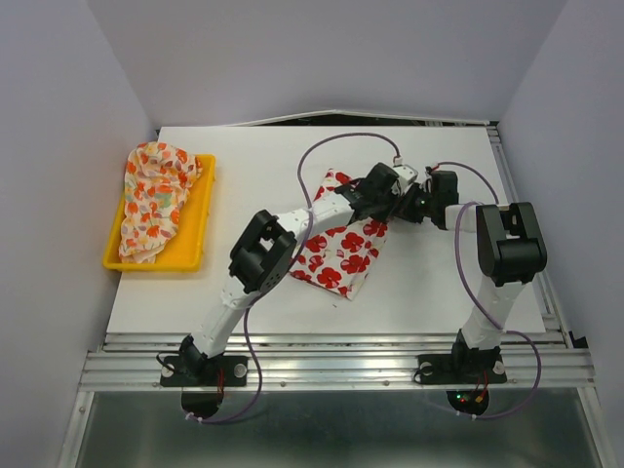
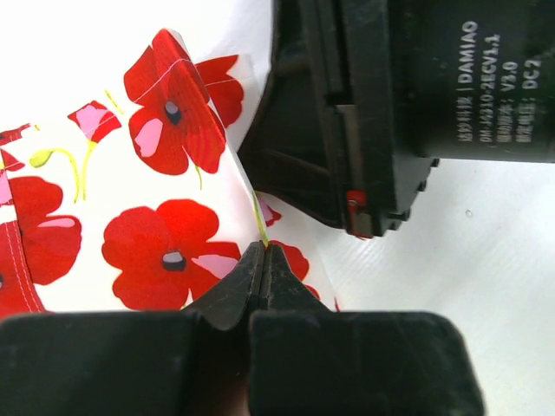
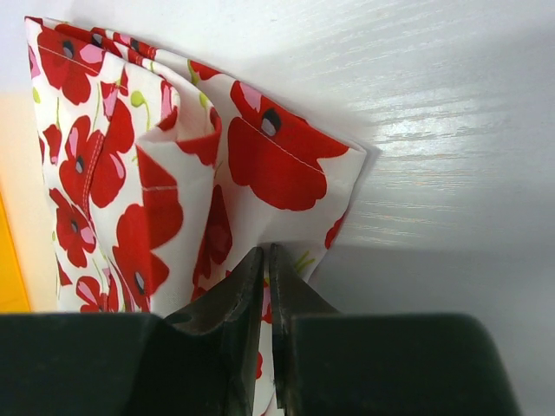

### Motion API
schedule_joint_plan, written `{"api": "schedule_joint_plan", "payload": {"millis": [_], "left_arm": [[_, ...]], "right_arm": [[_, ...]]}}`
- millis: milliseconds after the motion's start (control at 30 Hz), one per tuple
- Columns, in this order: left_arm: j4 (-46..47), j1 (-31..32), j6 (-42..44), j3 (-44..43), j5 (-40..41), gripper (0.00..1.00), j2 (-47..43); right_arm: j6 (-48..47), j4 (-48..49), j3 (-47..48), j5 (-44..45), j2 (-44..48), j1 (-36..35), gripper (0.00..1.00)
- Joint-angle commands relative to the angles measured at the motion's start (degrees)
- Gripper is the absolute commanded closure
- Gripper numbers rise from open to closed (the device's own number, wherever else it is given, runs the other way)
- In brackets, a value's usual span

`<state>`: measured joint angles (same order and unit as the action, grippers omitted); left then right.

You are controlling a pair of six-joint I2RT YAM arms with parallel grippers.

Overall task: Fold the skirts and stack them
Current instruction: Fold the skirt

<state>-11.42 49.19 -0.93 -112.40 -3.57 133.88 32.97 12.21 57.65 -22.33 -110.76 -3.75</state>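
The white skirt with large red flowers (image 1: 341, 258) lies folded near the middle of the table. Its far right corner is lifted where both grippers meet. My left gripper (image 1: 395, 195) is shut on a thin edge of this skirt (image 2: 165, 173), the cloth pinched at the gripper's tips (image 2: 263, 251). My right gripper (image 1: 414, 207) sits just to the right and is shut on the same skirt (image 3: 277, 165). A fold of the cloth runs between the right gripper's nearly closed jaws (image 3: 266, 256). The cream skirt with orange, red and green print (image 1: 156, 195) lies crumpled in the tray at the left.
A yellow plastic tray (image 1: 200, 219) sits at the table's left edge. The right arm's black wrist housing (image 2: 434, 87) fills the upper right of the left wrist view, very close. White table (image 1: 439, 283) shows to the right of the skirt, and grey walls stand on three sides.
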Motion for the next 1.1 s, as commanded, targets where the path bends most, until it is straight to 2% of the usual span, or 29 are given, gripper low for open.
{"api": "schedule_joint_plan", "payload": {"millis": [0,467,633,700,733,933,1000,1067], "left_arm": [[-0.2,0.5,0.1,-1.1,0.6,1.0,-3.1],[-1.4,0.2,-0.6,-10.0,-2.3,1.0,6.3],[-1.5,0.2,-0.8,-11.4,-3.3,0.99,7.6],[-1.6,0.0,-0.9,-10.7,-3.7,0.91,7.4],[-1.7,-0.1,-0.7,-10.3,-4.0,0.89,7.2],[-1.5,-0.5,-0.2,-5.2,-6.5,0.7,-2.2],[-2.6,-0.3,0.0,-4.2,-6.9,0.6,-4.7],[-4.5,-0.3,0.2,-3.5,-7.8,0.52,-8.3]], "right_arm": [[-0.7,-2.7,-1.2,2.6,-0.5,-0.1,0.87],[-0.2,-3.3,-3.0,1.1,2.1,-0.1,0.87],[-0.9,-4.3,-3.0,1.8,2.6,-0.1,0.81],[-1.9,-5.0,-2.6,2.3,3.7,-0.1,0.74],[-2.3,-6.0,-2.2,3.1,4.1,-0.1,0.65],[-6.7,-12.6,1.6,5.4,7.5,-0.1,0.59],[-8.3,-16.0,2.6,6.4,9.3,-0.1,0.56],[-8.5,-16.8,2.9,7.7,11.2,0.4,0.5]]}}
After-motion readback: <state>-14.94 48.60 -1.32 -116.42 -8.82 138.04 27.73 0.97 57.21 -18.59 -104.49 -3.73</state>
